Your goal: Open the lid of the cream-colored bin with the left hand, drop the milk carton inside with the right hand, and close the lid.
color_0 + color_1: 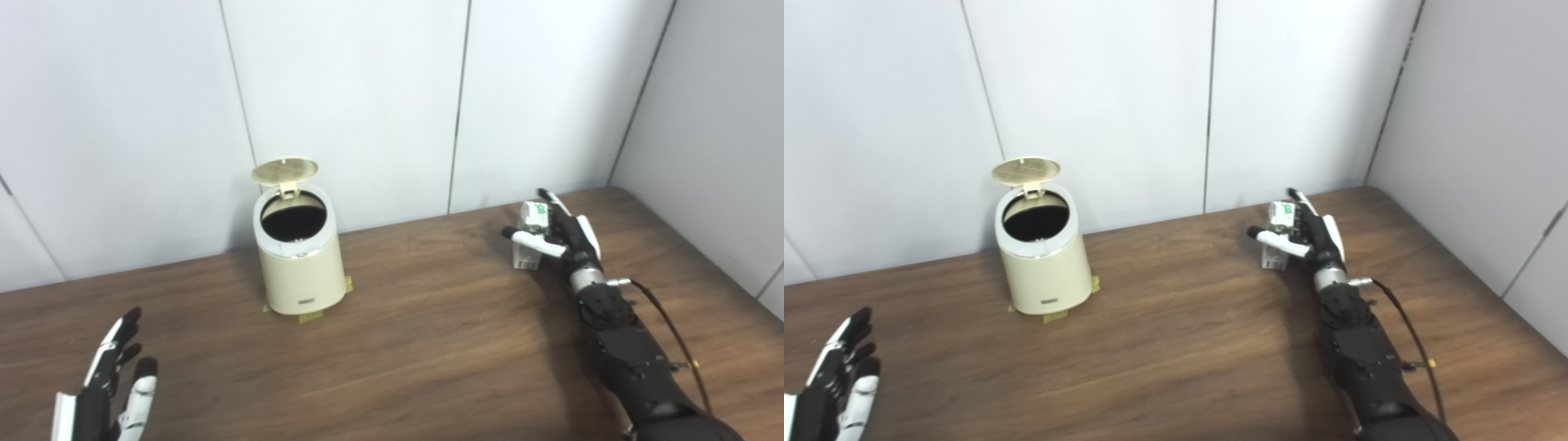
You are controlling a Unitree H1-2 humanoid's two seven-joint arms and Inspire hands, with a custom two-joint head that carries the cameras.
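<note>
The cream-colored bin [301,269] stands at the back of the wooden table, left of centre. Its round lid [285,171] is flipped up and the dark opening shows. The white and green milk carton [531,215] stands upright on the table at the back right. My right hand [566,236] is right against the carton, thumb across its front and fingers stretched out straight behind it, not closed on it. My left hand [113,380] is open and empty above the table's front left, far from the bin.
The bin sits on yellowish tape marks [311,316]. White wall panels [343,92] rise close behind the table. Bare tabletop [429,331] lies between the bin and the carton. A thin cable [674,331] runs along my right forearm.
</note>
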